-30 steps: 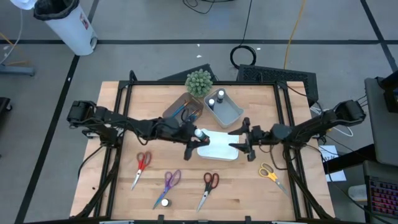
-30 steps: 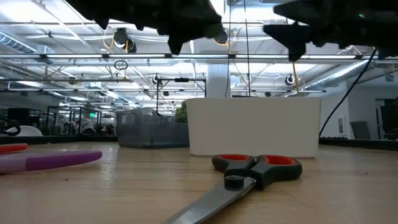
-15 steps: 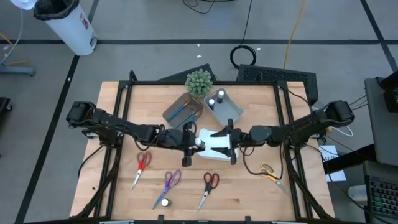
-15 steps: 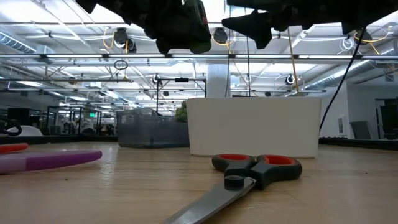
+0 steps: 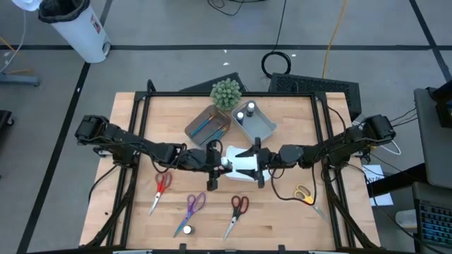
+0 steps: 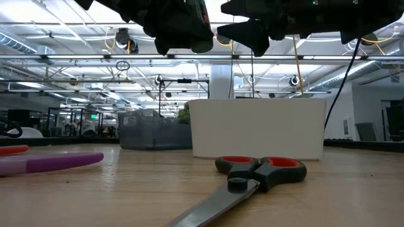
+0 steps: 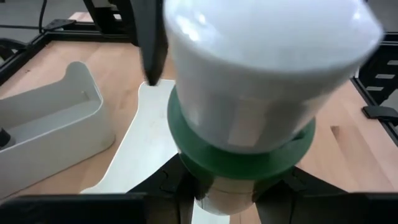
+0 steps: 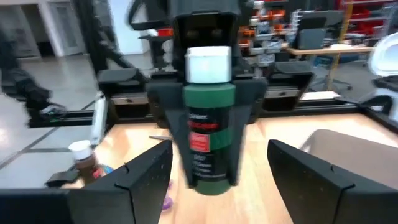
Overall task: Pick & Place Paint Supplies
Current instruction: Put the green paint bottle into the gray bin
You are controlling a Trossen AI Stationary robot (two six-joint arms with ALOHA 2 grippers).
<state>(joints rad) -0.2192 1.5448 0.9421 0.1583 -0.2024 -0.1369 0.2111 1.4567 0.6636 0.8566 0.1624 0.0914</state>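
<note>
Green bottle [image 8: 208,130], white cap [image 8: 208,65]

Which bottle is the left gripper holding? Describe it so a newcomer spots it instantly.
Start at the white tray mid-table. At its left edge, the left gripper holds a green bottle with a white cap, facing the open right gripper. The other bottles sit in trays or on the table.

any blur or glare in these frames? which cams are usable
High view: sharp, evenly lit, usable. Low view: backlit by ceiling lights, both arms are silhouettes; red scissors clear up close. Left wrist view: green paint bottle held in the left gripper fills the frame, its white cap blurred and glary. Right wrist view: soft all over; bottle label unreadable, right gripper jaws open.
</note>
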